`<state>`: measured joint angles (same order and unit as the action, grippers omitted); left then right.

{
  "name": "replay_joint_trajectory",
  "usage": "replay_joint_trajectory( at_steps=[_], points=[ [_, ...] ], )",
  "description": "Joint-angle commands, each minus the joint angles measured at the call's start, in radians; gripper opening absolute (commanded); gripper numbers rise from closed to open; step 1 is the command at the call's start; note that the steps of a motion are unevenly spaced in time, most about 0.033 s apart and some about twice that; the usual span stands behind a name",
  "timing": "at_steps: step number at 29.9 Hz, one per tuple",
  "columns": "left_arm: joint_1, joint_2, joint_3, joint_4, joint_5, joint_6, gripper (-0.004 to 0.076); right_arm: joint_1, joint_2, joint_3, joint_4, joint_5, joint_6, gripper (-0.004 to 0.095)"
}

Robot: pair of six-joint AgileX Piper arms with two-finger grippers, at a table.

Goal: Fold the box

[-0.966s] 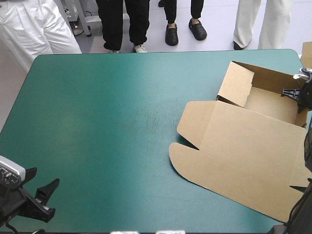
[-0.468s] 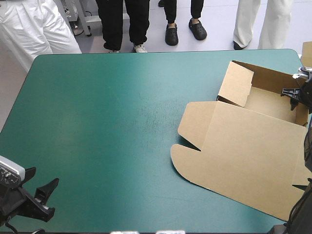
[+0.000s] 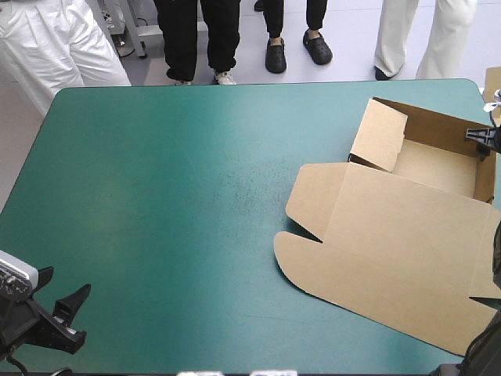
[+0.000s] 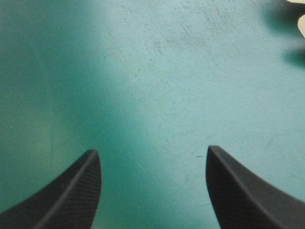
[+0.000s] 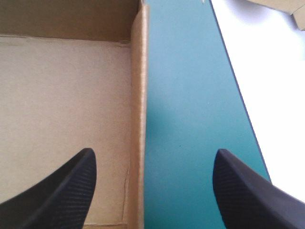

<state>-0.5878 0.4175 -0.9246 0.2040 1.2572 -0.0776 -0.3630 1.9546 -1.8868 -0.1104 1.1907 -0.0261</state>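
Observation:
The brown box (image 3: 391, 243) lies at the table's right side. Its lid is flat toward the front, and its tray (image 3: 434, 164) has raised walls toward the far right. My right gripper (image 3: 479, 139) hovers at the tray's right wall, open. In the right wrist view this gripper (image 5: 153, 151) straddles the wall (image 5: 138, 95), one finger over the tray floor (image 5: 62, 95) and one over the teal-green cover (image 5: 190, 119), touching nothing. My left gripper (image 3: 59, 288) is at the front left corner, far from the box. It stands open (image 4: 152, 150) over bare cover.
The table's right edge (image 5: 238, 95) runs close beside the tray wall. A bit of further brown board (image 3: 493, 78) shows beyond the far right corner. Bare cover (image 3: 172, 196) stretches across the left and middle of the table.
My right gripper has opened from shut and risen almost straight up. The box's lid shifted very slightly. The left arm has barely moved.

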Motion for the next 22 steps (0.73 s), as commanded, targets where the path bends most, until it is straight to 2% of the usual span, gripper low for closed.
replay_joint_trajectory(
  at_steps=[1,8,16,22],
  points=[
    [-0.003,0.010,-0.024,0.028,-0.045,0.001,0.0449,-0.004,-0.120,-0.024,-0.006,-0.004,0.004,0.0644],
    [-0.003,0.010,-0.024,0.033,-0.065,0.001,0.0449,0.026,-0.284,-0.024,0.164,0.045,-0.008,0.0642],
    [-0.003,-0.005,-0.024,0.039,-0.112,0.001,0.0449,0.265,-0.514,-0.024,0.110,0.047,-0.017,0.0528],
    [-0.003,-0.005,-0.024,0.053,-0.117,0.001,0.0449,0.429,-0.684,0.043,0.104,0.028,-0.010,0.0522]
  ],
)
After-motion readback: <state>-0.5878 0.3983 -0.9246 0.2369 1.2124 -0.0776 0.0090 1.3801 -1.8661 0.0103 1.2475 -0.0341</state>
